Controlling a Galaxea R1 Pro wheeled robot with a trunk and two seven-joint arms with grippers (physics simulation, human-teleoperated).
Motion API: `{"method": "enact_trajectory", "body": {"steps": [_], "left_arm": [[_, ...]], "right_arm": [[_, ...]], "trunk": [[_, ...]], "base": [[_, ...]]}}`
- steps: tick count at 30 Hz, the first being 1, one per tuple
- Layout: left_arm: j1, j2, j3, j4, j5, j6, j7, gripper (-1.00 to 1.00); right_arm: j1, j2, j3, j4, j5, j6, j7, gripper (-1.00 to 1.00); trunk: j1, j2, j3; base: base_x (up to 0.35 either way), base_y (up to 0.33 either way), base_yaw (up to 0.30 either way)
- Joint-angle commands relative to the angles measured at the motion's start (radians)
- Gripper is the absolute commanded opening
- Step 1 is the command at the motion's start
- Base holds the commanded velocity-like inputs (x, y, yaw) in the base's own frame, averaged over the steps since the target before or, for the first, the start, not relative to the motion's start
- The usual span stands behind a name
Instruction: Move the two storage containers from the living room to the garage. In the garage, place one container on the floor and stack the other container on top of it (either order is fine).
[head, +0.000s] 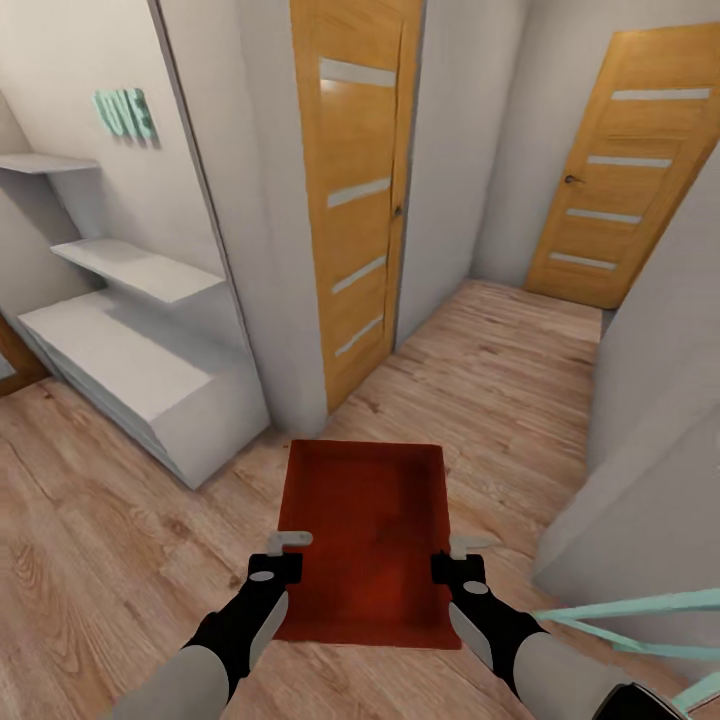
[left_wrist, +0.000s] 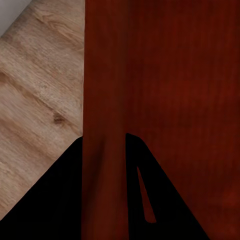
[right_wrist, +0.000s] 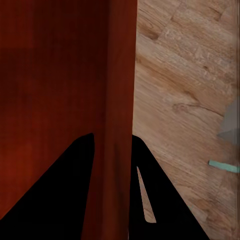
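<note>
head view looks down over both arms, which reach forward and slightly inward from the lower edge, forearms grey, wrists black; between them hangs a storage container (head: 365, 530), an orange-red open-top tray with low walls, held level above the light wood-plank floor (head: 120, 540); the left gripper (head: 283, 545) is at the tray's left wall near its middle, the right gripper (head: 462, 549) at the tray's right wall at about the same depth, so the two hold it from opposite sides; pale fingers (head: 295, 539) of the left gripper lie over the rim; in the left wrist view the tray wall (left_wrist: 105, 125) runs straight between the two dark fingers (left_wrist: 60, 200), which are closed against it on either side; in the right wrist view the same holds, the wall (right_wrist: 120, 100) pinched between that gripper's dark fingers (right_wrist: 60, 190), the plank floor showing beyond the tray's outer side; beyond the tray's far edge stands a wood-framed door with pale glazed strips (head: 360, 200) set in a pale wall; beyond and left of the tray is a white stepped shelf unit (head: 130, 350); beyond and right of the tray, at the end of a short passage, is a second matching door (head: 625, 165); right of the tray and near the right arm, thin pale-green bars (head: 640, 615) cross the corner
</note>
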Motion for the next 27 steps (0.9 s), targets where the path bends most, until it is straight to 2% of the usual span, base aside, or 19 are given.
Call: {"method": "enact_trajectory", "body": {"steps": [1,13,27], "left_arm": [[0.000,0.002,-0.019,0.001,0.028,0.060,0.012,-1.00],[0.000,0.002,-0.019,0.000,0.028,0.060,0.012,-1.00],[0.000,0.000,-0.019,-0.005,0.028,0.060,0.014,-1.00]], "right_arm": [[-0.003,-0.008,-0.016,-0.001,0.012,-0.008,-0.016,-1.00],[-0.003,-0.008,-0.016,-0.002,0.012,-0.008,-0.015,-1.00],[-0.003,-0.009,-0.018,-0.001,0.012,-0.008,-0.017,-1.00]], "trunk": [[0.001,-0.002,-0.002],[0.001,-0.002,-0.002],[0.001,-0.002,-0.002]], "base": [[0.322,0.000,-0.154],[0.320,0.000,-0.020],[0.025,0.000,0.000]]}}
